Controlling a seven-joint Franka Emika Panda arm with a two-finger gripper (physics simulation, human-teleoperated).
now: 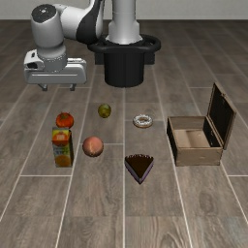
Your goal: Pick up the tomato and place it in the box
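On the wooden plank floor (29,194), at the exterior view's left, the pincer (57,86) hangs above the tomato (65,120) with its fingers wide apart and nothing between them. The tomato is round, red and smooth, its green cap faces up, and no long axis can be told. Just beside it stands an orange carton (62,148), the nearest obstacle. Then come a peach (93,146), a small greenish fruit (105,111), a pale ring (143,120), a dark cake wedge (139,169), and the open wooden box (197,142), lid raised.

A rendered test scene, this one: grey-brown wood planks cover the floor (194,215) from edge to edge. The arm's black pedestal (124,64) stands right on those planks.
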